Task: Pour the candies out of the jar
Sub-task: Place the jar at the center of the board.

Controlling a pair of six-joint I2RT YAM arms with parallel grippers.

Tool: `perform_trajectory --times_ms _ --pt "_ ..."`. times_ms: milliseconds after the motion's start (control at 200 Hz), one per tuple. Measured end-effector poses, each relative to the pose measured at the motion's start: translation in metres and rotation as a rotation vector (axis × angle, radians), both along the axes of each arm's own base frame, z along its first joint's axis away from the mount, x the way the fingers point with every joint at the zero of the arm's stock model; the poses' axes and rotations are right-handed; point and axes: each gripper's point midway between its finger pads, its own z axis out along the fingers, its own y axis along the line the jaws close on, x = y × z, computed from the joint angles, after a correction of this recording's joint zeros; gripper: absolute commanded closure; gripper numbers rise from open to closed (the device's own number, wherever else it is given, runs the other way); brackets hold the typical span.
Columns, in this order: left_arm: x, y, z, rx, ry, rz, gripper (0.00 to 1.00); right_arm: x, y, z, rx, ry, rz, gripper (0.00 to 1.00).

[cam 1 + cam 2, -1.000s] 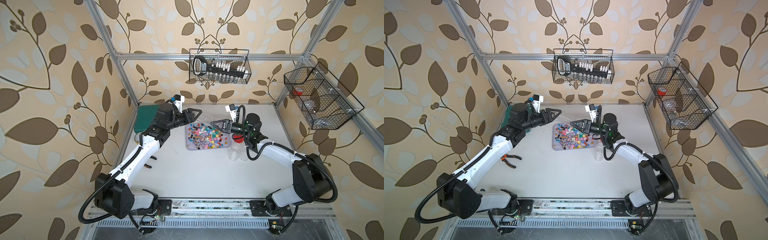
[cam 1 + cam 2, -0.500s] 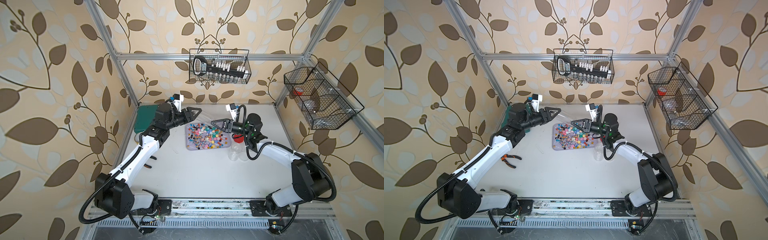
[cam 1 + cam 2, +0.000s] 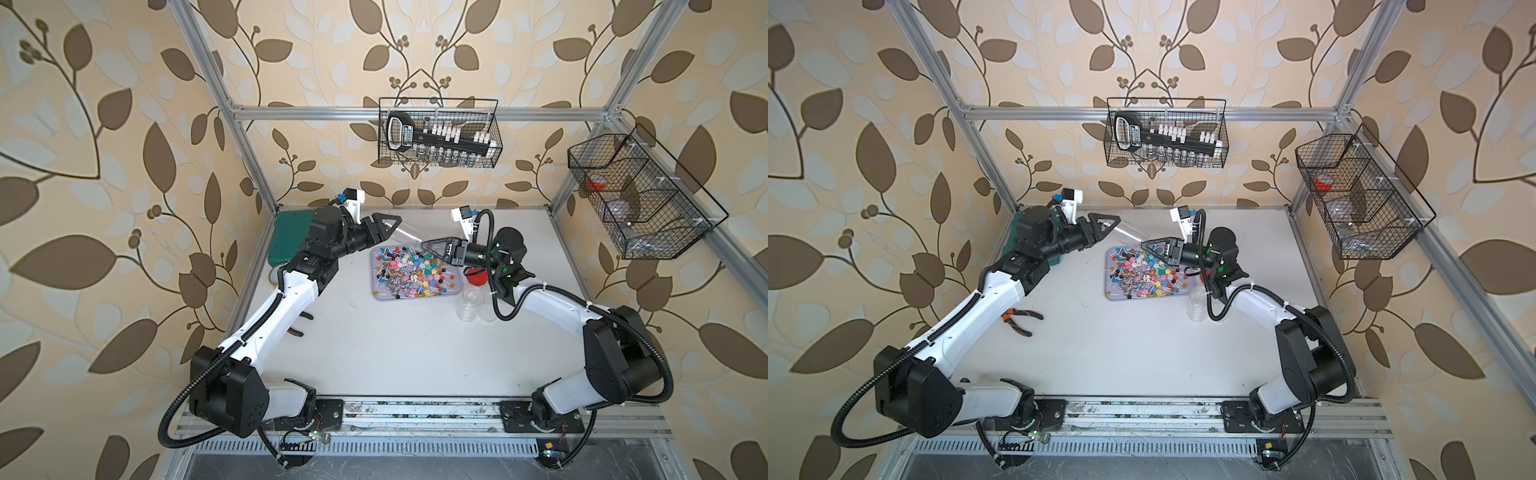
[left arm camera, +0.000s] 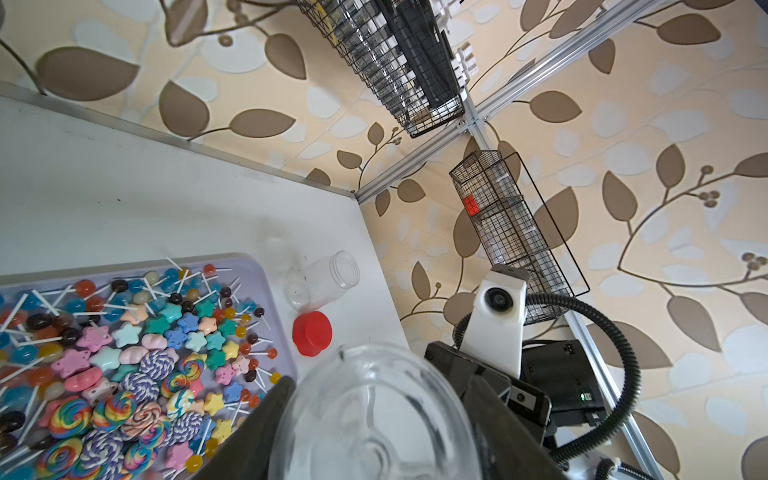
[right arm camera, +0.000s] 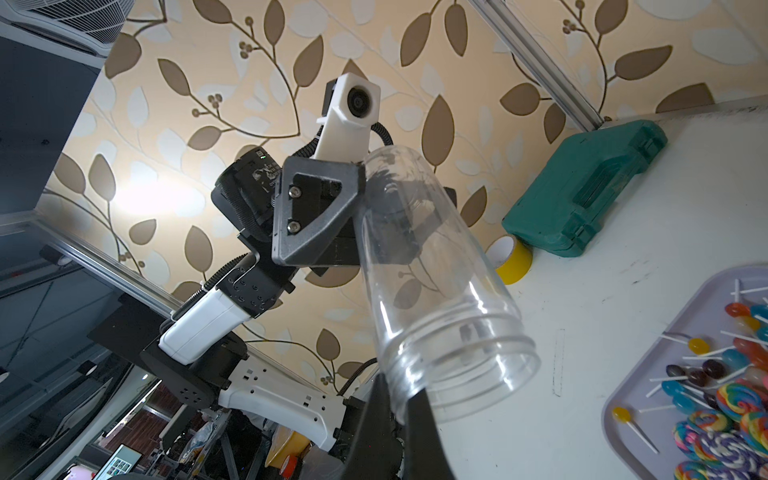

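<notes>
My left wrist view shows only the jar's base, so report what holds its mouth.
Observer: The right gripper is shut on the jar's rim.
Operator: Confirm the jar is empty.
Observer: Empty. The right wrist view shows clear walls right through to the mouth.
Operator: Name what sits in the table's back left corner.
Observer: A green case.
</notes>
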Motion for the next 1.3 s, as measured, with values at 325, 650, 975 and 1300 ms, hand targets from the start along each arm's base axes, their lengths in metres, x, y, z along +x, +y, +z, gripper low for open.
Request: perform_trajectory --times_ms 325,650,975,1300 --pt "-0.001 -0.001 -0.003 0.005 0.011 -0.004 0.20 -0.002 -0.001 0.004 0.007 -0.011 0.001 1.00" --pt "-0.002 -0.001 -0.008 0.034 0.009 -0.009 0.01 -0.007 -0.006 0.006 -0.024 0.012 -0.012 1.00" --pt "-0.002 0.014 -0.026 0.236 0.008 0.034 0.01 -0.004 -0.007 0.003 -0.257 0.091 -0.021 1.00" --pt "-0.004 0.064 -0.039 0.617 -0.063 0.172 0.01 -0.037 -0.010 -0.035 -0.732 0.163 -0.034 1.00"
